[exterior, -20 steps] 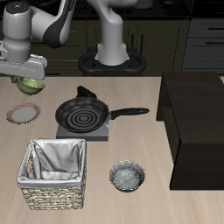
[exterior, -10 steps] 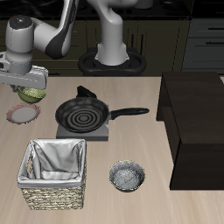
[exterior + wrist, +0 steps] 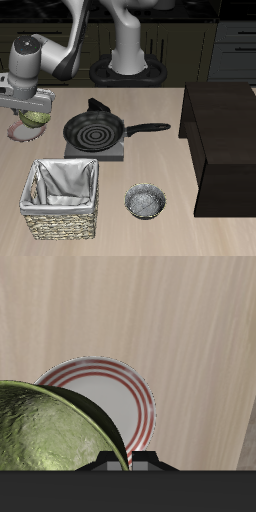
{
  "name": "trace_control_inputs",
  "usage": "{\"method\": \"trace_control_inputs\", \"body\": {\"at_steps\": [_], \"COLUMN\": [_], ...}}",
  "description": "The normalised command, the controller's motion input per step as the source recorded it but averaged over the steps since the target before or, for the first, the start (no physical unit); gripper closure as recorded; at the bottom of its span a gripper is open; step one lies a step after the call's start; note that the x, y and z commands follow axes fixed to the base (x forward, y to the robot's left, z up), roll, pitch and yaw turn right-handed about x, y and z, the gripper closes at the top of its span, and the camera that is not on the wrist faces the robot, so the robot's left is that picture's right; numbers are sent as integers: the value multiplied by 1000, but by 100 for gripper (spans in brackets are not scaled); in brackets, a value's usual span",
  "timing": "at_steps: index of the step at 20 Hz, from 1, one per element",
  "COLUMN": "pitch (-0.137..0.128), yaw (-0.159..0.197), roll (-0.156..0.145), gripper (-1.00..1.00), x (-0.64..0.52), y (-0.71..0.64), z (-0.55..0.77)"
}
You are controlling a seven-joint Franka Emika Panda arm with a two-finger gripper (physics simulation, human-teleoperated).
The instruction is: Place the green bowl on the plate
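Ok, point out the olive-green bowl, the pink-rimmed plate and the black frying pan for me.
Small round olive-green bowl (image 3: pixel 45 441): wrist view, on its outer wall.
Flat round pink-rimmed plate (image 3: pixel 120 391): wrist view, on its pale centre.
Black frying pan with spiral rings (image 3: pixel 92 131): exterior view, on its ringed inside.

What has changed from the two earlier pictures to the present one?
The gripper, shut on the small olive-green bowl, carried it toward the table's front edge and lower, until it hangs over the red-rimmed plate. Nothing was let go. The black frying pan, woven basket and grey speckled bowl stayed put.
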Motion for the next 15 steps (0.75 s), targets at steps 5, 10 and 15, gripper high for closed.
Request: {"method": "trace_control_inputs", "body": {"at_steps": [5, 10, 15], "pitch": [44, 1, -30], "yaw": [9, -7, -7], "roll": [-41, 12, 38], "gripper": [-100, -100, -100], "x": [32, 25, -12], "y": [-26, 36, 220], "z": [-153, 24, 207]}}
